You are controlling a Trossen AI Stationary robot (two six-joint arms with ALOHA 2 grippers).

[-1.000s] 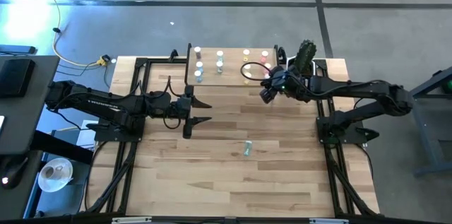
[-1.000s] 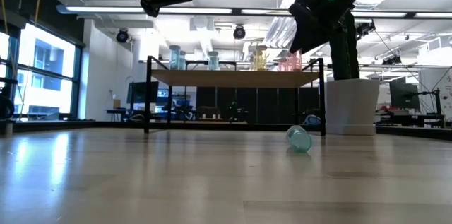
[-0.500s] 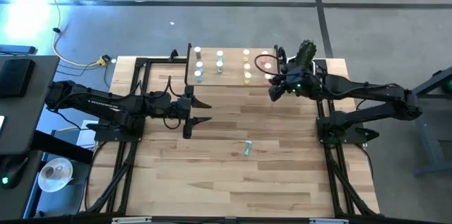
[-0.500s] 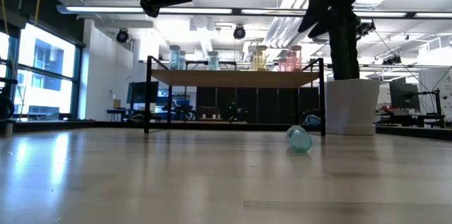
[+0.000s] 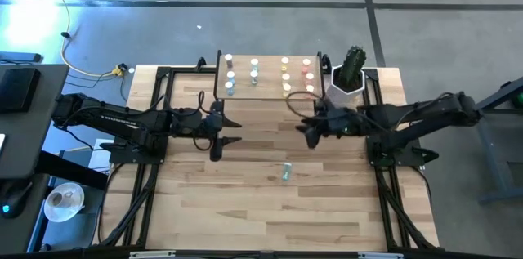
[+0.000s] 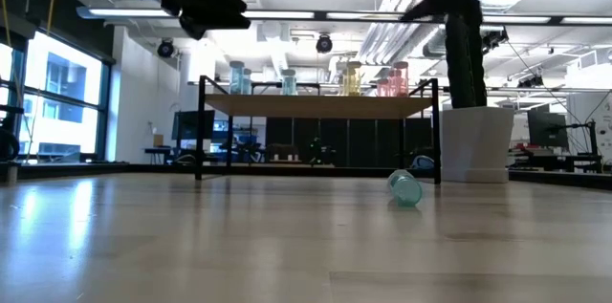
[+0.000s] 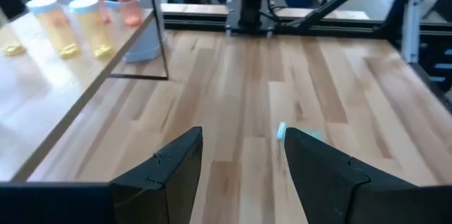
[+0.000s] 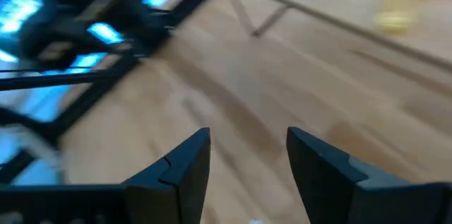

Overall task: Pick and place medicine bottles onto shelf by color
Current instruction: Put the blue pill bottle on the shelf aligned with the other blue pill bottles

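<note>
Grey concrete floor [image 5: 245, 14] surrounds the wooden table [image 5: 245, 202]; bright windows [image 6: 57, 93] at nine o'clock, ceiling strip lights [image 6: 287, 16] at twelve, desks beyond

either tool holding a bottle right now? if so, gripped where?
No. Left tool and right tool are both open and empty. The one loose green bottle lies on its side on the table, untouched.
</note>
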